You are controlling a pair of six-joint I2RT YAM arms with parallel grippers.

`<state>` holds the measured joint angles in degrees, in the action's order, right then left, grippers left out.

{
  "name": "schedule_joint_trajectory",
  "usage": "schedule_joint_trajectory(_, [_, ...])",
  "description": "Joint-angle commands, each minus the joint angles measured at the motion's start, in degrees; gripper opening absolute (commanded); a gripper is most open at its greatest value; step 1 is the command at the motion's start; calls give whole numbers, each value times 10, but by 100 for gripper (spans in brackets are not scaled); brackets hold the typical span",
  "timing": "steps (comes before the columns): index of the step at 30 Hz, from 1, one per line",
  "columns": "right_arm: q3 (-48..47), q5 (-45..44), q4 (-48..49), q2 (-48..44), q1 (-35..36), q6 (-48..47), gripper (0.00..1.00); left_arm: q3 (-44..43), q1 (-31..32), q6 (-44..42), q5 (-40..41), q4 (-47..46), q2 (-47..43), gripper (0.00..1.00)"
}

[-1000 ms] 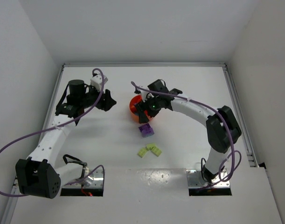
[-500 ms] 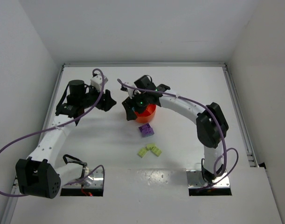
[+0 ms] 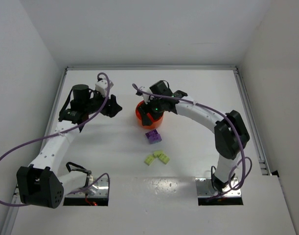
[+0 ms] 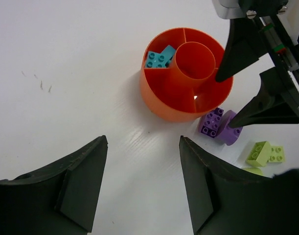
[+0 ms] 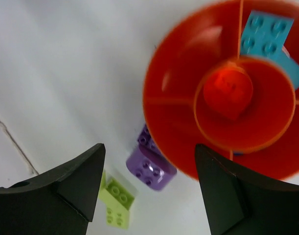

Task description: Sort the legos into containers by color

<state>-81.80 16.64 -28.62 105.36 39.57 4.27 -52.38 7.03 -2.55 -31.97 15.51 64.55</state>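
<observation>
The round orange bowl [image 3: 139, 112] stands mid-table. It shows in the left wrist view [image 4: 164, 95] and in the right wrist view [image 5: 173, 98]. One outer section holds teal bricks [image 4: 159, 58] [image 5: 264, 34]. The centre well holds an orange brick [image 5: 230, 90]. Purple bricks [image 3: 153, 136] [image 4: 220, 127] [image 5: 150, 166] lie on the table just in front of the bowl. Yellow-green bricks [image 3: 157, 157] [image 4: 264, 152] [image 5: 115, 203] lie nearer the arms. My right gripper [image 3: 150, 117] [image 5: 149, 181] hovers open and empty over the bowl's near side. My left gripper [image 3: 114, 105] [image 4: 143, 186] is open and empty, left of the bowl.
The right gripper's black fingers [image 4: 237, 49] hang over the bowl's right side in the left wrist view. White walls and a raised rail [image 3: 249, 117] bound the table.
My right gripper swung left across the bowl, then came back right, and now hangs over the bowl's near side. The left arm and the bricks on the table have not moved.
</observation>
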Motion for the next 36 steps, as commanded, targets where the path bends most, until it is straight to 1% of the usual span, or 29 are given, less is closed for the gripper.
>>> schedule_joint_trajectory(1, [42,-20,20,-49,-13,-15,74,2,-3,-5,-10,-21,-13,66])
schedule_joint_trajectory(6, [90,-14,15,-68,-20,-15,72,2,-3,-5,-10,-21,-13,66])
schedule_joint_trajectory(18, [78,-24,15,-55,-30,-21,72,2,-3,0,-10,-27,-13,66])
schedule_joint_trajectory(26, [65,-36,4,-74,-41,-31,72,2,-3,-5,-10,-27,-7,66])
schedule_joint_trajectory(36, [48,-18,-1,-95,-41,-31,72,2,-3,-5,-15,-27,-7,66])
